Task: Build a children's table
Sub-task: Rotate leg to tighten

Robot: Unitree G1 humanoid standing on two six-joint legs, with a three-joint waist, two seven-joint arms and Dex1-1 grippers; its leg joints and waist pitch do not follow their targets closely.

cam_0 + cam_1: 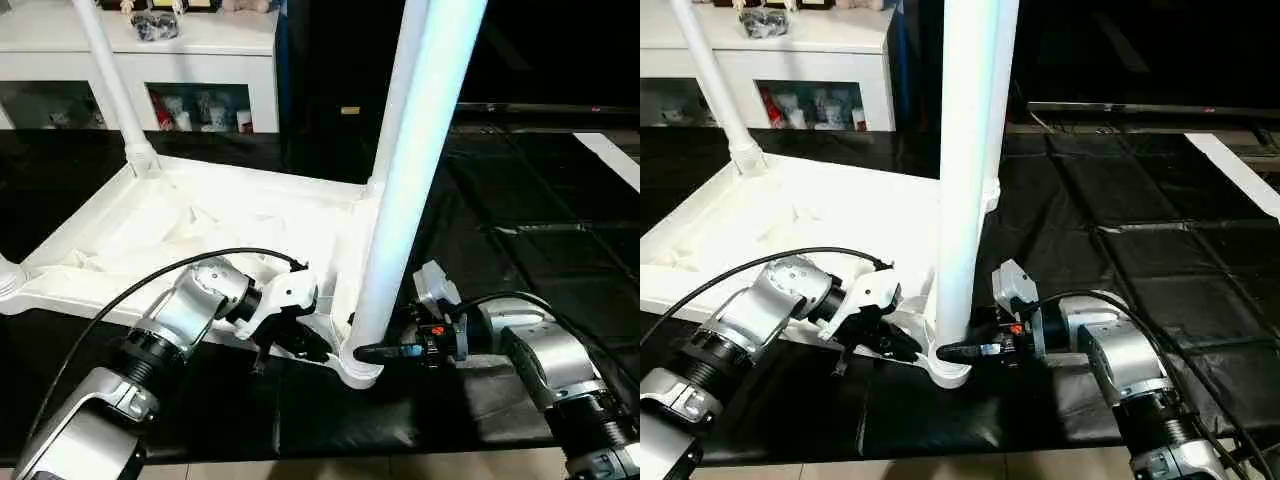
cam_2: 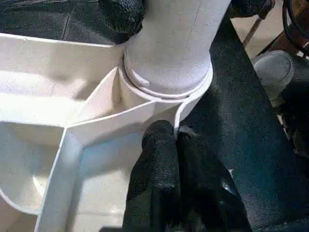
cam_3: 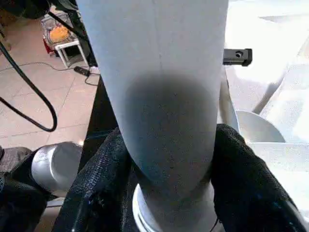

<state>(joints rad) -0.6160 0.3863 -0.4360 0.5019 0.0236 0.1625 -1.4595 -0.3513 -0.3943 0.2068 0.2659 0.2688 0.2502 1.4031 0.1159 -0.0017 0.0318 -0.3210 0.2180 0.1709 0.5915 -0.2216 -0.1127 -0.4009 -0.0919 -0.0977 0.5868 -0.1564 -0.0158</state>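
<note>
- Table top [image 1: 200, 225] lies upside down on the black mat [image 1: 520, 260].
- Right gripper [image 3: 169, 159] hugs the near-corner leg [image 1: 405, 180] just above its socket.
- Left gripper [image 2: 176, 145] is clenched, tips touching the top's rim beside that socket.

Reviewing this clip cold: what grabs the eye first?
A tall white leg rising from the near corner socket of the upturned table top, with the right gripper clasping its base. The left gripper, shut, rests on the top's rim beside that socket. Another leg stands at the far corner.
</note>
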